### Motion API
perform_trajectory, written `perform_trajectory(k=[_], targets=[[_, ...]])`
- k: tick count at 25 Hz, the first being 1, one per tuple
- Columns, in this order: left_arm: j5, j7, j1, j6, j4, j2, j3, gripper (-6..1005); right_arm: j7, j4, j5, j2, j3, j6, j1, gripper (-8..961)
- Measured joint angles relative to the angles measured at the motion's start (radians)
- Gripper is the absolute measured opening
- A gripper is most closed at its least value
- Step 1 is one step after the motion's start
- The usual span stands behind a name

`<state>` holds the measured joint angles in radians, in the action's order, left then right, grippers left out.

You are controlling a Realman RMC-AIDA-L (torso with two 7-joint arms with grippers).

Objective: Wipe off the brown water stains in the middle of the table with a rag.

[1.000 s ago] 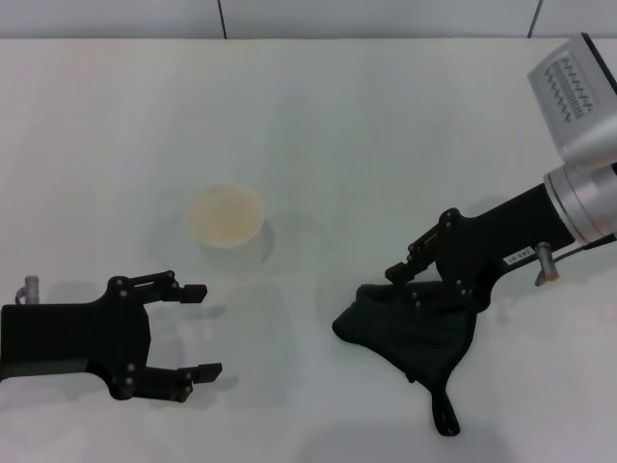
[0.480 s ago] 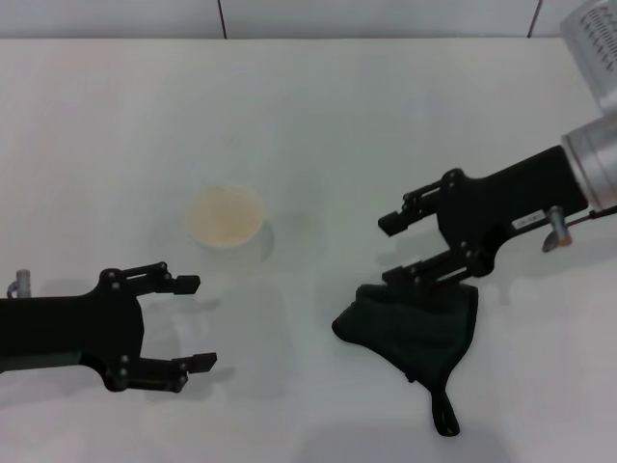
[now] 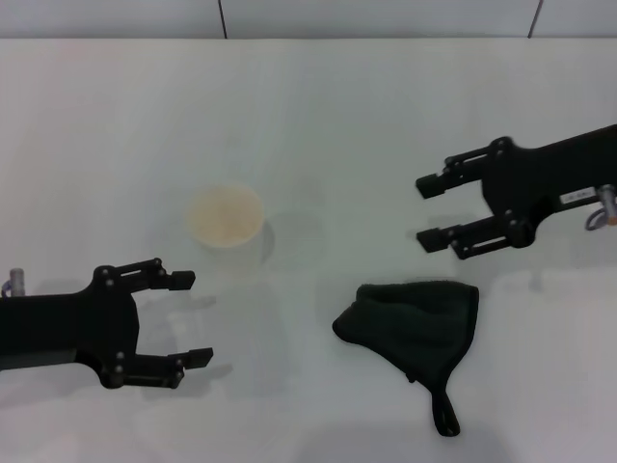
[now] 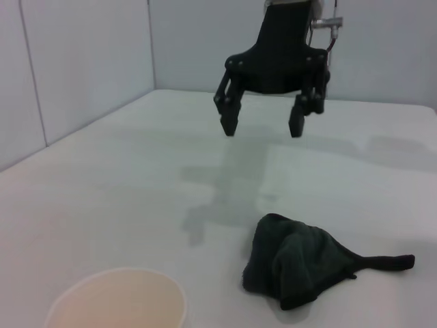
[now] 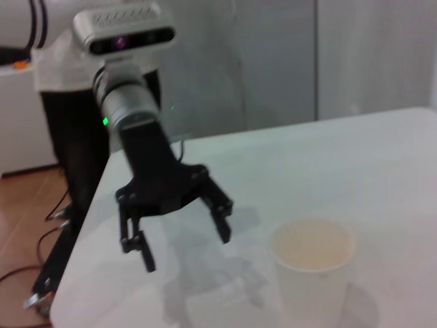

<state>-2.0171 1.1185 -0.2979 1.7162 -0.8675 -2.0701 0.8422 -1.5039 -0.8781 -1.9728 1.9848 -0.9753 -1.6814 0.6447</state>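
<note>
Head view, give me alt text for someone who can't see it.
A dark rag lies crumpled on a white table, untouched by either gripper. The right gripper hangs open just beyond it, and the left gripper sits open near the front left. A paper cup stands left of centre; no brown stain shows.

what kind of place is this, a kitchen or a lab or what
Probably a robot test lab, not a kitchen: a bare white table with plain partition walls, holding only a paper cup and a dark rag.

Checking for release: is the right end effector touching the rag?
Apart. The head view shows bare table between the open right end effector and the rag; the left wrist view shows it hanging above the cloth.
</note>
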Motion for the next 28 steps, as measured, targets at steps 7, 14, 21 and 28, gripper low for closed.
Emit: perform_trajectory(k=[7, 14, 21, 28], targets=[[0.004, -0.001, -0.001, 0.006, 0.004, 0.000, 0.000, 888, 0.056, 0.022, 0.030, 0.000, 0.092, -0.063, -0.029, 667], [0.020, -0.003, 0.001, 0.024, 0.004, 0.002, 0.000, 888, 0.059, 0.025, 0.026, 0.005, 0.084, -0.064, -0.035, 667], [0.022, -0.003, 0.006, 0.028, 0.004, 0.002, 0.000, 888, 0.058, 0.025, 0.021, 0.007, 0.082, -0.059, -0.043, 654], [0.020, -0.003, 0.007, 0.037, 0.004, 0.002, 0.000, 888, 0.041, 0.025, -0.020, 0.007, 0.081, -0.054, -0.044, 654]])
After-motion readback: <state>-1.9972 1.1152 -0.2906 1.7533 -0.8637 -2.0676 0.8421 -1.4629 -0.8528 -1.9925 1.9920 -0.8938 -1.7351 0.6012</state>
